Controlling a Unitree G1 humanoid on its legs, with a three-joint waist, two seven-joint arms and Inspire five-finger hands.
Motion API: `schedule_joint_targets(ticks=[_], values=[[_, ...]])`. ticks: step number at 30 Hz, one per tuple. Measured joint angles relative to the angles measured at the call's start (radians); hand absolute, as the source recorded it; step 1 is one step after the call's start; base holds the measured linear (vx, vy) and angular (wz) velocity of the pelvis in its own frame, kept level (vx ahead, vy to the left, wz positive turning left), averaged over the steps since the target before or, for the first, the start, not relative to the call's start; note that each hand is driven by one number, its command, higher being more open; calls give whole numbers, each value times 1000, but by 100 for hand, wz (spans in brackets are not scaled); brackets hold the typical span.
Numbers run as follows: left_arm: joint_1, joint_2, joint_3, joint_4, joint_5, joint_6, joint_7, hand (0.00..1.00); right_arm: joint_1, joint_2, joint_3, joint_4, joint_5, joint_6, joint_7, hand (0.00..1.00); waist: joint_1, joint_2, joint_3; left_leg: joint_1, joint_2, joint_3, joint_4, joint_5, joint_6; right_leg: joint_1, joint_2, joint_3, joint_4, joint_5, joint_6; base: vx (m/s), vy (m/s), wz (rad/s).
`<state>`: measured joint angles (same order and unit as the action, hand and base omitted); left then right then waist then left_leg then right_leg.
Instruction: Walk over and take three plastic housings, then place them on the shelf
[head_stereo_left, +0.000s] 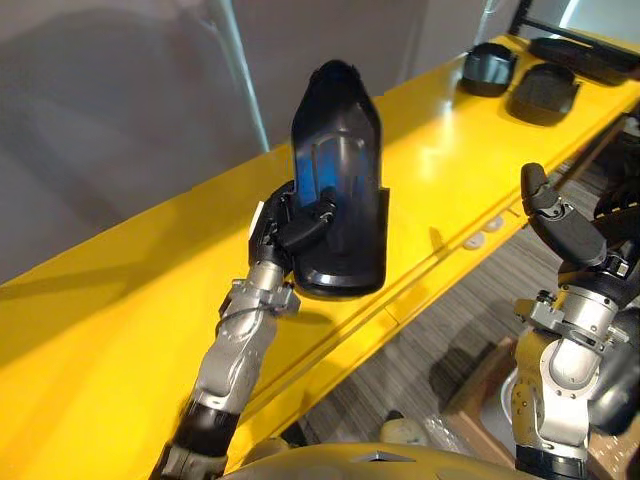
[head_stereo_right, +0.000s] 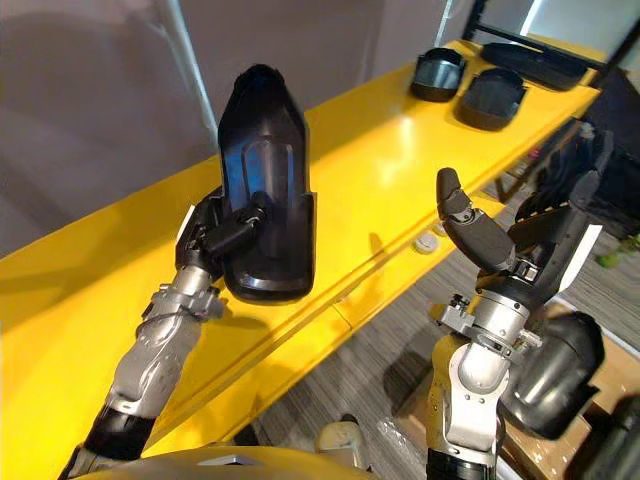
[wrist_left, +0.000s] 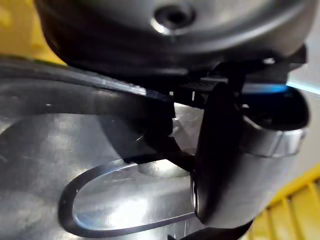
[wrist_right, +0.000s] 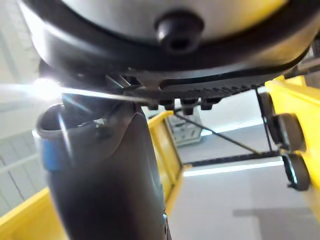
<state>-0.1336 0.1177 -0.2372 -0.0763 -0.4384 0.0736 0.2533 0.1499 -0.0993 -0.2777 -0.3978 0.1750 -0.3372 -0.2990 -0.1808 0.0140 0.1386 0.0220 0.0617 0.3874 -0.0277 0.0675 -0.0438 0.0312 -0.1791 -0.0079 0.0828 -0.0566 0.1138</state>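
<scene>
Grey wall (head_stereo_left: 120, 120) behind; long yellow shelf (head_stereo_left: 430, 150) slanting across in front of it. Over the shelf's middle, one black plastic housing (head_stereo_left: 340, 200): upright, narrow end up, hollow side toward the head camera. Gripped at its lower left edge by the left hand (head_stereo_left: 285, 225), fingers curled behind the shell, thumb (head_stereo_left: 318, 215) pressed across the glossy inner face. Lower rim close over the yellow surface; cannot tell whether touching. At the shelf's far end, second housing (head_stereo_left: 488, 68) and third housing (head_stereo_left: 543, 95), side by side on the shelf, well apart from the held one. Just beyond them, a flatter dark piece (head_stereo_left: 585, 55). Right hand (head_stereo_right: 480, 235) raised beside the shelf's front edge, fingers straight and close together, holding nothing. Grey striped floor (head_stereo_left: 430, 340) below.
</scene>
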Motion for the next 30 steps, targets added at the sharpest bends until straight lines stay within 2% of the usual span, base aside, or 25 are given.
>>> schedule_joint_targets(ticks=[1,3,6,9,13,17,18,23,28,30], values=[[-8,-1,0,15,1,1,11,0,1,0,-1,0,0,1,4,100,-3,-1,0,2,0,2,-5,3,2,-2,2,3,0,3,3,-13,-9,-20],[-57,-3,8,114,-1,2,95,0,16,-1,-6,0,-1,17,34,100,-23,-2,0,20,1,17,-50,30,2,-12,11,16,-2,11,8,6,-12,-17],[-97,-4,42,170,-27,2,168,0,44,-2,-5,1,-1,41,78,100,-42,-4,0,24,2,22,-58,35,4,-12,18,16,-1,15,7,7,-1,-4],[-167,0,82,242,-26,0,227,0,55,-9,0,2,-2,50,123,100,-43,-4,0,26,2,28,-61,35,4,-15,21,28,-1,19,9,-13,7,-7],[-241,0,131,354,-27,-1,283,0,56,-33,29,2,-7,63,162,100,-50,-4,0,23,2,35,-61,37,2,-23,22,38,0,20,11,-28,5,-6],[-271,1,141,396,-26,-7,323,0,53,-63,68,21,-10,71,196,100,-61,-4,0,19,3,44,-62,46,8,-33,24,43,0,24,11,-21,4,-4],[-272,1,143,399,-26,-7,326,100,51,-63,73,25,-10,71,201,100,-64,-4,0,19,3,45,-62,46,7,-34,24,44,0,24,11,-7,5,-3],[-272,3,156,405,-24,-5,330,100,51,-63,77,38,-9,85,212,100,-70,-3,0,19,3,46,-62,49,8,-37,26,53,-1,30,13,-1,6,-4],[-274,-1,155,414,-30,-3,297,100,51,-63,77,38,-9,85,221,100,-70,-3,0,20,3,38,-62,56,11,-30,26,46,-2,31,14,-3,4,4],[-274,-1,151,413,-21,17,280,100,51,-63,93,38,-8,85,224,100,-69,-3,-1,20,4,34,-62,59,11,-28,26,43,-2,31,15,-15,7,5]])
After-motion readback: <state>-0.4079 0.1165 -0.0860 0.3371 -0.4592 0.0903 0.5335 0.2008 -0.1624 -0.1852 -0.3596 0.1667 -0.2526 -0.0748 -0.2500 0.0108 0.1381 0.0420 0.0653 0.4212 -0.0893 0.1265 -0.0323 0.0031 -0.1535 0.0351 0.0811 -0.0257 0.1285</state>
